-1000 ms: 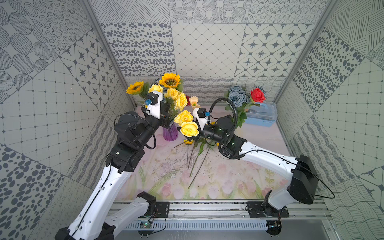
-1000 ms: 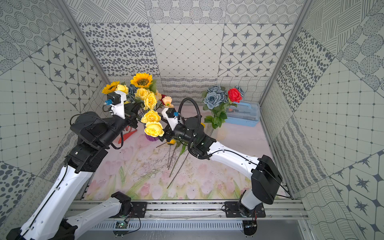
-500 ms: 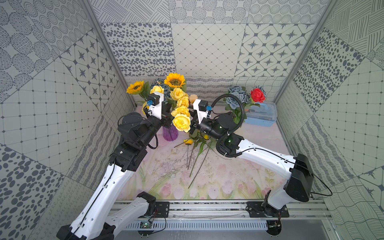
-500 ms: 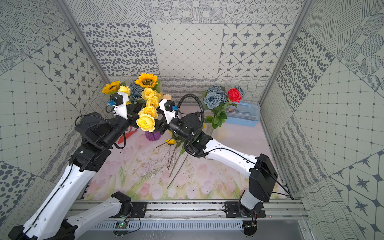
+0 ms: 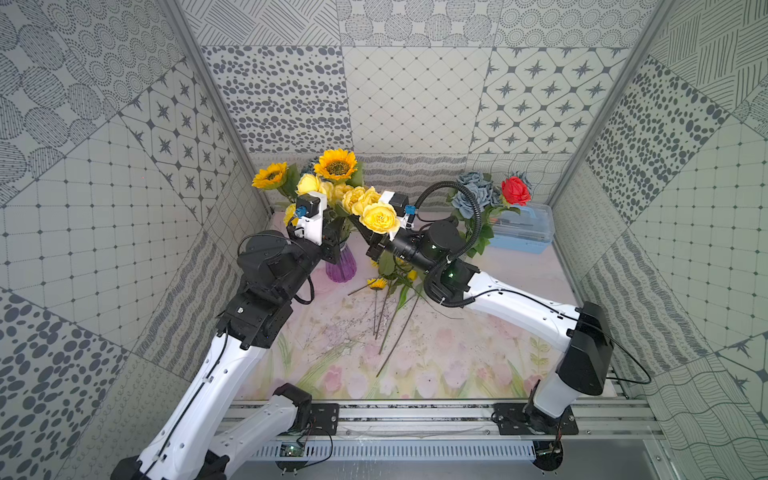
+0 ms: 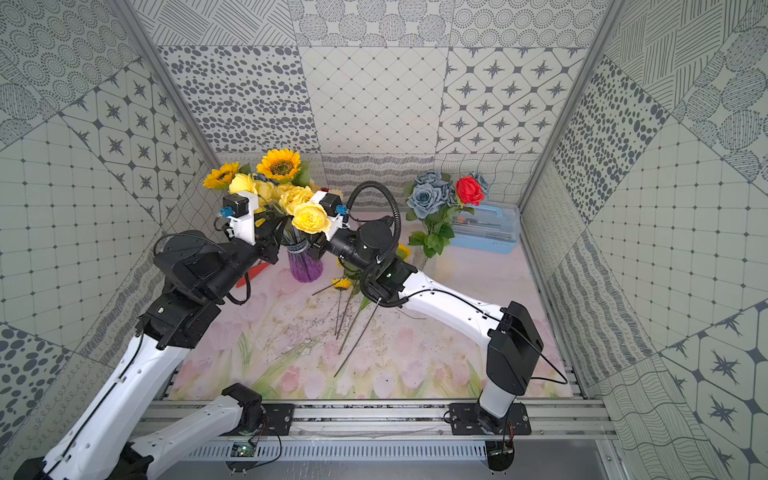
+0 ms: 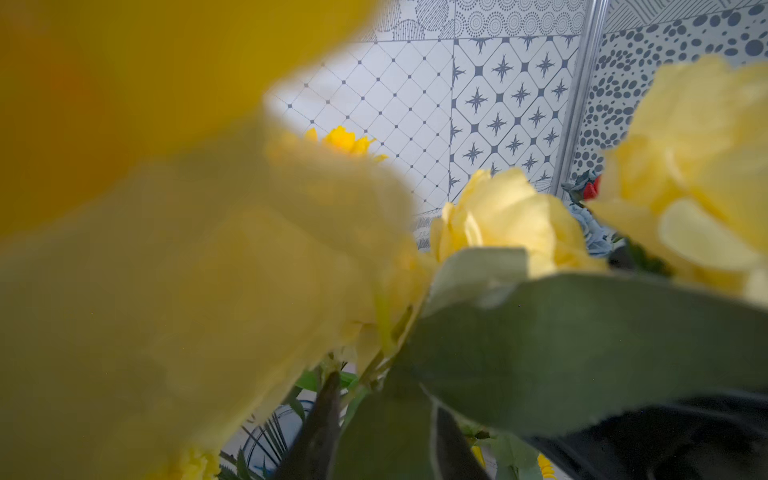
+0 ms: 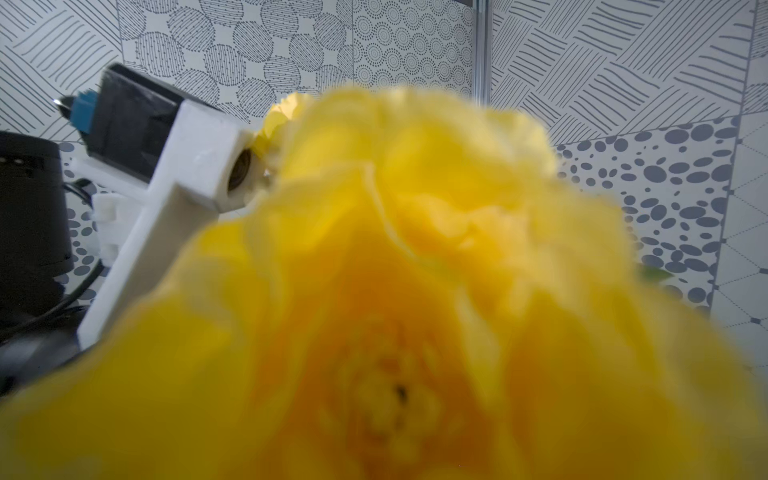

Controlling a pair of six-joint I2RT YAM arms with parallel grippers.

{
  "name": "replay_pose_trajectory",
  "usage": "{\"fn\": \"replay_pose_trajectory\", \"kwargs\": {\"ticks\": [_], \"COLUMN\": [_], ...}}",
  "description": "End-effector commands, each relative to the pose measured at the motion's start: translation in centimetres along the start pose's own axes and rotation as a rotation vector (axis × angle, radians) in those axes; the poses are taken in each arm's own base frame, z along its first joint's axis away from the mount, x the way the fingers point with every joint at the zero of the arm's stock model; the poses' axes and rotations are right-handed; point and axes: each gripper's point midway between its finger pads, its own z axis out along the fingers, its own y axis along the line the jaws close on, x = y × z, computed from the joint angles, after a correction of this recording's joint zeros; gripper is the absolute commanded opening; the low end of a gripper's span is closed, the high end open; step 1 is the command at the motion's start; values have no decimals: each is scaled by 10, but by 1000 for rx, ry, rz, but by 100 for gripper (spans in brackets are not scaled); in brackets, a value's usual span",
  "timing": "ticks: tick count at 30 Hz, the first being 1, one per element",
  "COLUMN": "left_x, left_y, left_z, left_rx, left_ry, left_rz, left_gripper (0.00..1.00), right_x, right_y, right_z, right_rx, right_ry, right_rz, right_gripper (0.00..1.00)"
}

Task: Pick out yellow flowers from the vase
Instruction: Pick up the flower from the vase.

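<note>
The right jaws are pressed together on the stem of a pale yellow ruffled fabric rose [image 5: 379, 217]. Its bloom sits directly above them in both top views and fills the right wrist view, hiding the pinch itself. The left jaws face them from close by, at the neck of a purple glass vase [image 5: 340, 268]; they are slightly spread. Behind the 2 sets of jaws, other yellow flowers stand in the vase: 2 sunflowers with dark brown centres [image 5: 336, 165] and several paler yellow roses [image 5: 360, 197]. Below the right jaws, small sunflowers [image 5: 377, 284] and loose stems lie on the floral-printed tabletop [image 5: 457, 353]. Well beyond the right jaws stand grey-blue roses [image 5: 473, 195] and a red rose [image 5: 515, 190].
</note>
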Motion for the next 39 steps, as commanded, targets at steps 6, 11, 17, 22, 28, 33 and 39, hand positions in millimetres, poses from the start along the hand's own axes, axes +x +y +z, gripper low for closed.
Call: {"fn": "replay_pose_trajectory", "kwargs": {"ticks": [6, 11, 17, 22, 28, 33, 39], "left_x": [11, 10, 16, 26, 36, 44, 47], "left_y": [22, 23, 30, 28, 20, 17, 14], "left_z": [-26, -42, -63, -69, -59, -48, -39], "left_rx": [-126, -131, -171, -161, -119, -105, -87], "left_ry": [46, 52, 82, 124, 169, 189, 194], "left_rz": [21, -1, -20, -23, -30, -42, -46], "left_gripper": [85, 97, 98, 98, 98, 98, 98], "right_x": [-27, -49, -79, -100, -130, -161, -194], "right_y": [16, 21, 30, 31, 39, 45, 53], "right_z": [9, 11, 12, 5, -22, -48, -77], "right_rx": [-89, -114, -159, -155, -156, -149, -150], "right_ry": [-81, -124, -176, -163, -134, -150, -166], "right_rz": [-46, -75, -95, -74, -53, -59, -75], "right_gripper": [0, 0, 0, 0, 0, 0, 0]}}
